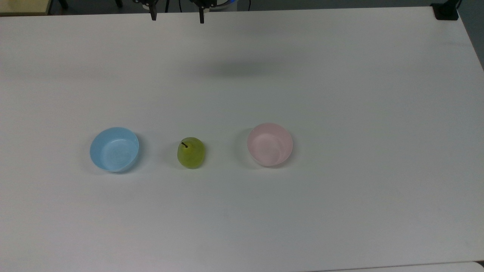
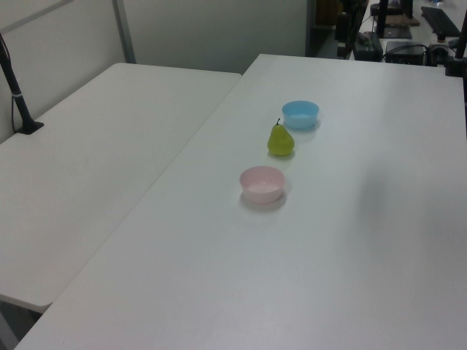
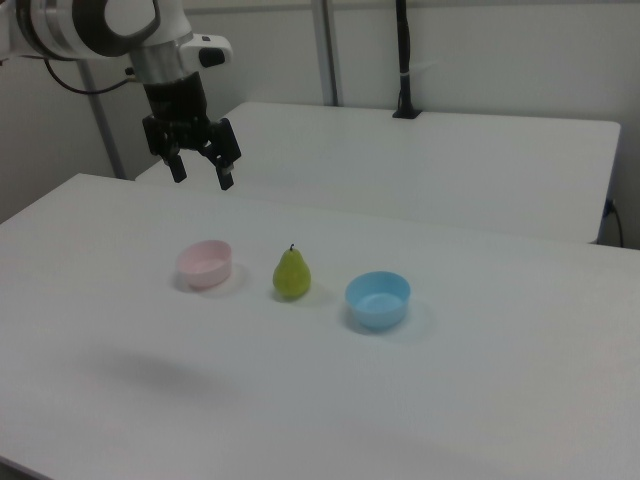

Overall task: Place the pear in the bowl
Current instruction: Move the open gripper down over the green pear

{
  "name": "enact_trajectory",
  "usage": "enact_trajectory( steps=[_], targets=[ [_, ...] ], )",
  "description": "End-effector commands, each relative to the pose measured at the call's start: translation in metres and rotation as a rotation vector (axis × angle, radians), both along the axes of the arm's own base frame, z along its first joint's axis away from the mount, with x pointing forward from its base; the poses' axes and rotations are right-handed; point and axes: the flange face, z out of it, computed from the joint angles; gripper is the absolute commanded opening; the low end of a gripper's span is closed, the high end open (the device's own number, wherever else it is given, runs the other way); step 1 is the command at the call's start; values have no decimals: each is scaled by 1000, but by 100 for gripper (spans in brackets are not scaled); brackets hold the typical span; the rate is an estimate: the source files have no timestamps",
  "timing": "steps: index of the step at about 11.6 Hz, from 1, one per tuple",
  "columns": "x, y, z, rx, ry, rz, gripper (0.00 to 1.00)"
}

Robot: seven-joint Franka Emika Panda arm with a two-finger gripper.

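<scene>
The pear [image 1: 191, 153] stands upright on the white worktop [image 1: 340, 211], its short dark stem pointing up, in the middle of a row of three things and touching neither neighbour. In the top view the row runs parallel to the worktop's long edges, somewhat nearer the bottom edge than the top one and left of the middle. The pink bowl [image 1: 270, 144] sits to the pear's right in the top view, open side up with nothing in it; in the left view it is the nearest of the three, and in the right view it lies to the pear's left. The light blue bowl [image 1: 114, 149] sits on the pear's other side, about as far away, also upright and holding nothing. The gripper [image 3: 201, 173] hangs in the air well above the worktop, pointing down, its two dark fingers [image 3: 227, 170] spread wide apart with nothing between them. In the top view its fingertips show at the worktop's top edge, well apart from the pear. A second white table [image 2: 95, 160] stands alongside the worktop.
</scene>
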Motion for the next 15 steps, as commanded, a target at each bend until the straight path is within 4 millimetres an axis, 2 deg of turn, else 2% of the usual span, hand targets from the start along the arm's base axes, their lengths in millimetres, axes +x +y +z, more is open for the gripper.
enact_trajectory(
  steps=[1,10,12,15],
  targets=[
    [-9,-3,4,15,11,19,100],
    [-6,-5,1,15,10,20,100],
    [2,-12,-1,16,-24,63,100],
    [16,-19,-15,14,-40,103,100]
  ],
)
